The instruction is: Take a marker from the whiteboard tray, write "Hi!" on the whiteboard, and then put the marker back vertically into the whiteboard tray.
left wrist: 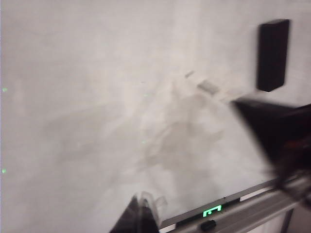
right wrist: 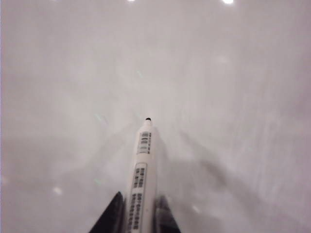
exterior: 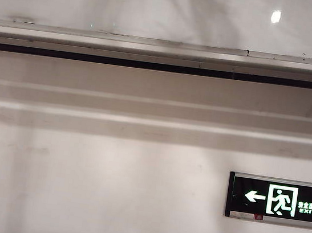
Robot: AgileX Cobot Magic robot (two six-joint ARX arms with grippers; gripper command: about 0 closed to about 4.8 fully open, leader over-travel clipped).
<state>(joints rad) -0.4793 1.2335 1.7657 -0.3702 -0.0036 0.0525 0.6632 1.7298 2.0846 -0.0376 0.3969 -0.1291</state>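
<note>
1. In front of the whiteboard (right wrist: 204,82), our right hand (right wrist: 138,213) grips the marker (right wrist: 142,179) between its dark fingers (right wrist: 111,216), its black tip pointing at the glossy panel.
2. We cannot tell whether the tip touches the surface (the view is blurred).
3. Our left hand (left wrist: 141,213) shows only at the frame edge, near the board; it is fully shut.
4. Beyond it lie a black eraser (left wrist: 273,54) on the board and the whiteboard tray (left wrist: 243,216).
5. In the exterior view we see neither hand, only the tray and a green exit sign (exterior: 277,200) below it.
</note>
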